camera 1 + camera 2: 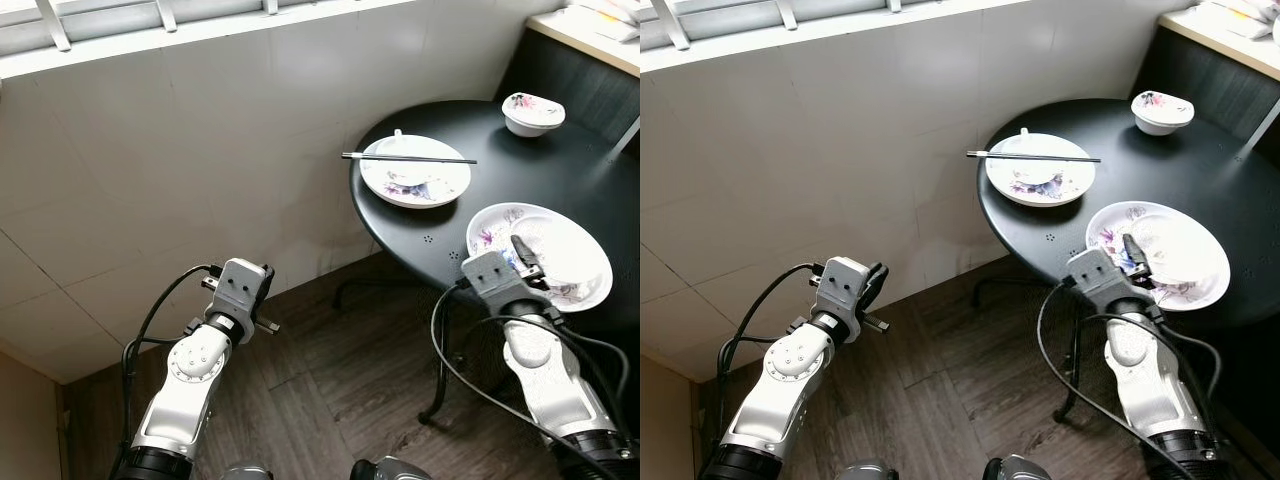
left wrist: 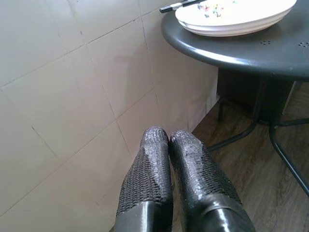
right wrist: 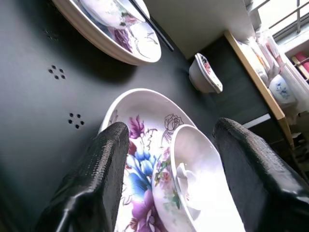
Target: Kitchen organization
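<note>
Right hand [image 3: 169, 169] open over floral plate [image 1: 560, 245], no writing legible

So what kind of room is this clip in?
Probably a small dining corner of a home kitchen: a round black table against a tiled wall holds used floral plates, chopsticks and a small bowl, with wood flooring below.

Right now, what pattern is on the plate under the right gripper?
White plate with purple and blue flowers; clearest in right wrist view.

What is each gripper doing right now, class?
Left gripper: shut, holding nothing, near the wall.
Right gripper: open, over the near plate.
</note>
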